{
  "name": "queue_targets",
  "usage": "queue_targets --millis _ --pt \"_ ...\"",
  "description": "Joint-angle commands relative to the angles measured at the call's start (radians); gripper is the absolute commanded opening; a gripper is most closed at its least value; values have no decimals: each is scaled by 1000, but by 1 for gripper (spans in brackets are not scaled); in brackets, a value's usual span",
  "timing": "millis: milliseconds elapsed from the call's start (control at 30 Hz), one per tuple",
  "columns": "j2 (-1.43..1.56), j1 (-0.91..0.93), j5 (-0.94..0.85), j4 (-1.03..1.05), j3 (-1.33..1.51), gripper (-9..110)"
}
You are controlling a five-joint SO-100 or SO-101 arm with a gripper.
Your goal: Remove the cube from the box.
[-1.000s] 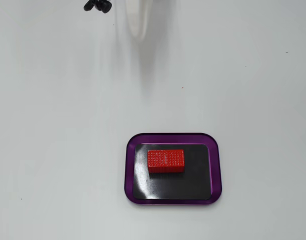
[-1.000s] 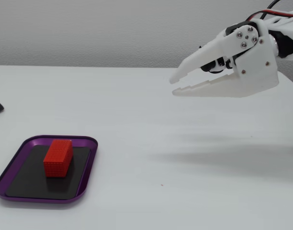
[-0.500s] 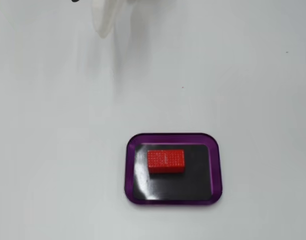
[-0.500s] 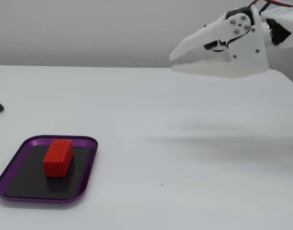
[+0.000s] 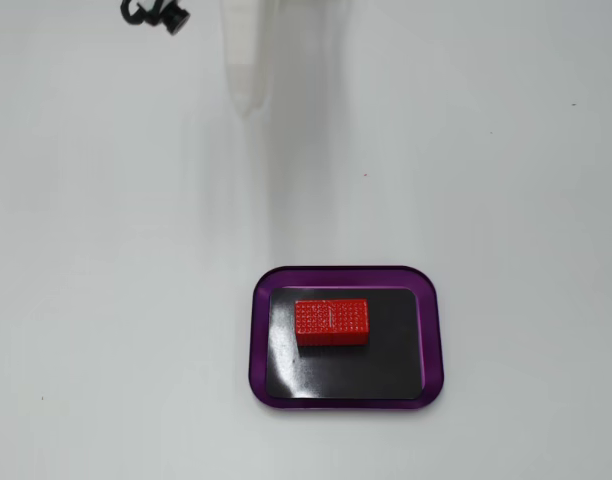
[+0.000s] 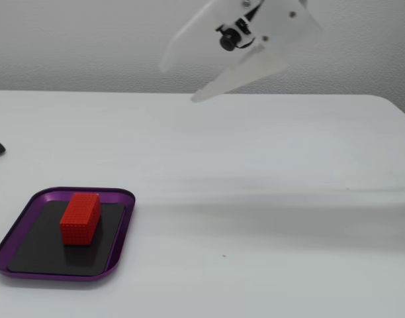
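Cube (image 5: 331,322): lies flat in the box (image 5: 343,275), left of centre.
Gripper (image 6: 177,82): raised, well apart, jaws spread, empty.

Bright, even light floods my white tabletop (image 5: 466,150) in both fixed views. My arm casts only a faint grey streak across it. The box (image 5: 258,345) rim shows soft glare, and my white jaws nearly wash out against the background.
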Motion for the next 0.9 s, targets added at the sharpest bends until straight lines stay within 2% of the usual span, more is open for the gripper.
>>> queue_targets --millis 0,200,433,867 --pt "-261 -17 28 64 -308 19" --pt "-637 -101 35 141 -627 20" --pt "-946 -104 121 181 -845 20" --pt "-1057 -106 120 167 -900 19"
